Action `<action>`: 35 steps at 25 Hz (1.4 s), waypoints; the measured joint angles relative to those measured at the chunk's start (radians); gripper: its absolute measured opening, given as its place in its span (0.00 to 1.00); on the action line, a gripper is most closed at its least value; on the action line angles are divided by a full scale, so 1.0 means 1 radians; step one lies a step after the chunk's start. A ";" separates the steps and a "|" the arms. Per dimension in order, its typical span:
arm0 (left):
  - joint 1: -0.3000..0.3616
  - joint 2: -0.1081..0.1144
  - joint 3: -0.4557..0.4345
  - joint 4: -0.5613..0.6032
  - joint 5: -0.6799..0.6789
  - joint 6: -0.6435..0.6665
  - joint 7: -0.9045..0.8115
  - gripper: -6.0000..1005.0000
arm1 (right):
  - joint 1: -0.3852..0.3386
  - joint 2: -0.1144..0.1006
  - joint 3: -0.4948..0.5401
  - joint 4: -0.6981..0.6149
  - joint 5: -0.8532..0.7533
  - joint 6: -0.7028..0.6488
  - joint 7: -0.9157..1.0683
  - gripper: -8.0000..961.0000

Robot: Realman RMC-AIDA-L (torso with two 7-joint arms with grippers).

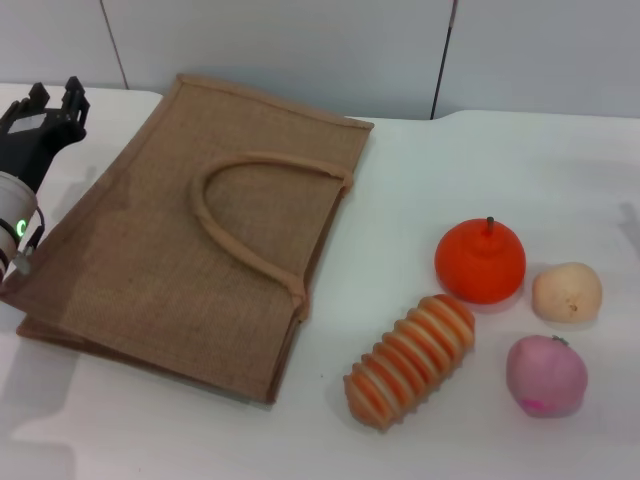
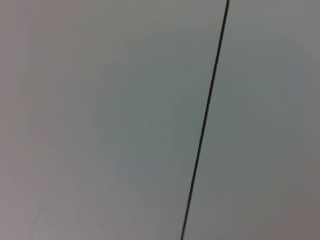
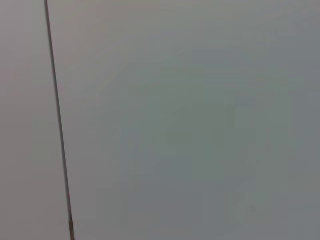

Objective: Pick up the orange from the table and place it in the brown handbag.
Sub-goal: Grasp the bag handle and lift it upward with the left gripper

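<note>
**Orange on table, handbag lying flat**

The brown handbag (image 1: 190, 250) lies flat on the table (image 1: 480, 440), mouth toward the right; nothing shows inside it. The orange (image 1: 480, 260) sits on the table to the right of the handbag, well apart from it. Just beside the orange: a ribbed oblong item (image 1: 411, 360) in front, a pale peach fruit (image 1: 567, 292) to its right, a pink fruit (image 1: 546, 375) nearer.

The left gripper (image 1: 45, 105) hovers at the handbag's left edge; its jaws are partly open. Both wrist views show only a plain wall panel with one dark seam.
</note>
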 joint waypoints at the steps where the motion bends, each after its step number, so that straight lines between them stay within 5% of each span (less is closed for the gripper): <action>1: -0.001 0.001 0.000 0.000 0.005 0.002 -0.015 0.47 | 0.000 0.000 0.000 0.000 0.000 0.000 0.000 0.90; 11: -0.001 0.014 0.002 0.044 0.202 0.060 -0.304 0.47 | -0.002 -0.002 0.000 0.000 -0.003 0.025 -0.002 0.90; 26: -0.051 0.015 0.002 0.300 0.875 0.184 -1.021 0.47 | -0.004 -0.002 0.000 -0.002 0.000 0.026 -0.002 0.90; 29: -0.066 0.016 0.002 0.408 1.108 0.142 -1.301 0.47 | -0.004 -0.003 0.000 -0.001 0.000 0.033 -0.003 0.90; 35: -0.079 0.016 0.002 0.538 1.334 0.009 -1.599 0.47 | -0.004 -0.004 0.000 -0.003 -0.002 0.038 -0.003 0.90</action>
